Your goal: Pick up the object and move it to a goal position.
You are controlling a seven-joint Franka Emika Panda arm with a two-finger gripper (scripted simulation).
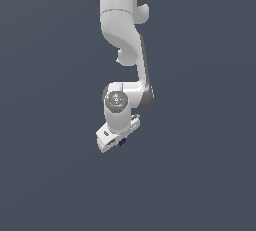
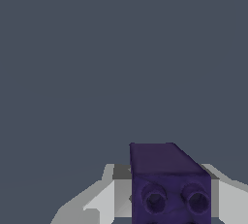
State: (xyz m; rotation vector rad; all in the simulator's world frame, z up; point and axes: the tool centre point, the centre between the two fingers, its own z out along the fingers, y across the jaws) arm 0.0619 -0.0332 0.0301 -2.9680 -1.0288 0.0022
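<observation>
The object is a small dark purple block (image 2: 167, 184) with round hollow studs on its near face. In the wrist view it sits between my two light grey fingers (image 2: 104, 199), which press on its sides. In the exterior view only a sliver of the block (image 1: 122, 142) shows under the white hand. My gripper (image 1: 120, 142) hangs at the end of the white arm, tilted, against a plain grey-blue background. It is shut on the block. I cannot tell from these frames whether the block rests on a surface or is held in the air.
The white arm (image 1: 122, 25) comes down from the top of the exterior view. The background is a uniform grey-blue in both views, with no other objects, edges or goal marker showing.
</observation>
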